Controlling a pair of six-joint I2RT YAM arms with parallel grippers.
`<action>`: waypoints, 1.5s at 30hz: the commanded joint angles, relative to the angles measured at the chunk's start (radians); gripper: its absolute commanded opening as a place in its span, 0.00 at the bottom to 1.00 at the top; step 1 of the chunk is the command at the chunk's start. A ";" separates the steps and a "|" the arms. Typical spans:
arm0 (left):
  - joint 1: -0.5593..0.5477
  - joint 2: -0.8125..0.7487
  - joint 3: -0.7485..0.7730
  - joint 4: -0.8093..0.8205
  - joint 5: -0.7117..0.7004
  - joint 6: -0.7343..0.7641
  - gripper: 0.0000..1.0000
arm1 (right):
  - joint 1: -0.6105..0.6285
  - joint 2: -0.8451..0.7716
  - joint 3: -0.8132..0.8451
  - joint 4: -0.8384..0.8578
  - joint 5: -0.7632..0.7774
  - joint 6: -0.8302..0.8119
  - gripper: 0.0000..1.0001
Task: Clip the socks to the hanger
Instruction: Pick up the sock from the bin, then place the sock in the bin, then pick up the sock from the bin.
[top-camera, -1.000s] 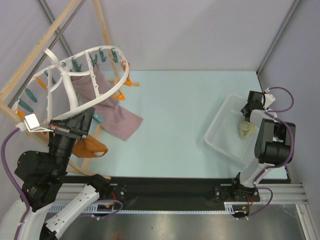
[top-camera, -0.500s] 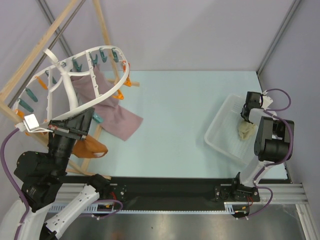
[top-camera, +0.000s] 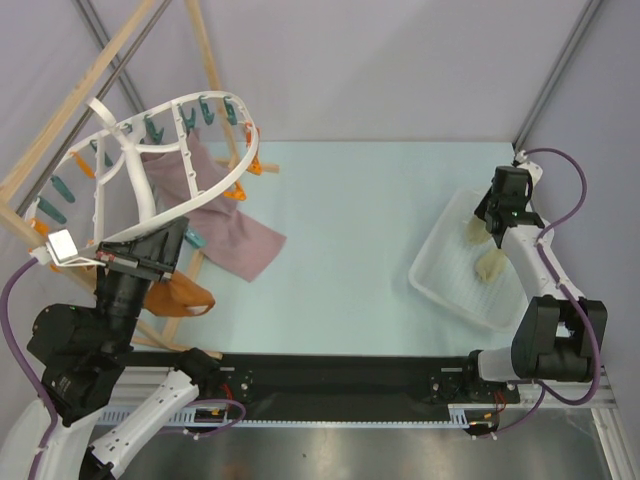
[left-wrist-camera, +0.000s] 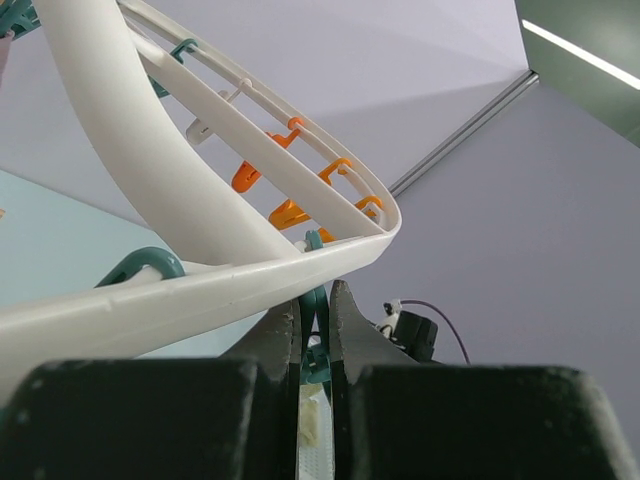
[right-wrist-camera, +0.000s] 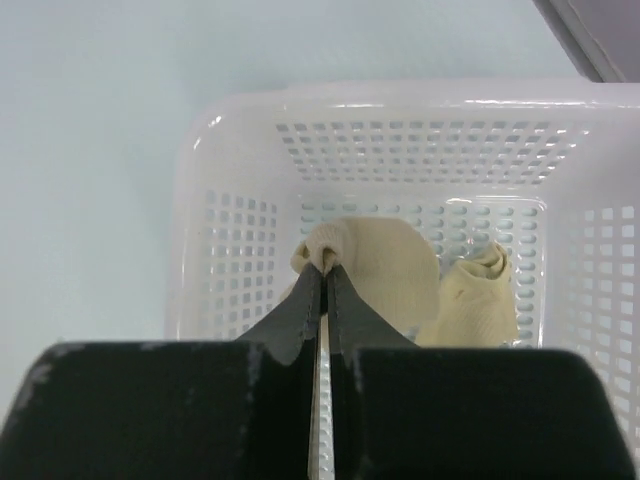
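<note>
The white oval hanger (top-camera: 128, 160) with teal and orange pegs hangs tilted at the far left. It fills the left wrist view (left-wrist-camera: 190, 290). My left gripper (top-camera: 176, 241) is shut on a teal peg (left-wrist-camera: 316, 325) at the hanger's near rim. My right gripper (top-camera: 489, 216) is shut on the bunched edge of one cream sock (right-wrist-camera: 385, 262), and holds it over the white basket (top-camera: 440, 262); that sock also shows in the top view (top-camera: 470, 232). A second cream sock (top-camera: 490, 265) lies in the basket and shows beside the held one (right-wrist-camera: 482, 298).
A mauve-pink cloth (top-camera: 235, 235) hangs from the hanger onto the table. An orange-brown cloth (top-camera: 186, 296) lies by the left arm. A wooden frame (top-camera: 60, 140) stands at the far left. The perforated basket wall (right-wrist-camera: 400, 150) lies ahead of my right gripper.
My right arm has stretched out and risen. It has drawn one sock up and away from the other, which stays in the basket. The left arm has not moved.
</note>
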 joint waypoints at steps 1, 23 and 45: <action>0.002 -0.009 0.016 -0.005 0.039 -0.008 0.00 | -0.001 -0.006 0.016 -0.112 -0.067 -0.051 0.02; 0.002 -0.005 0.022 0.008 0.050 0.015 0.00 | -0.036 0.013 0.007 -0.248 -0.119 -0.033 0.68; 0.002 -0.005 0.018 0.009 0.058 0.008 0.00 | -0.046 0.257 -0.047 -0.132 -0.094 0.046 0.54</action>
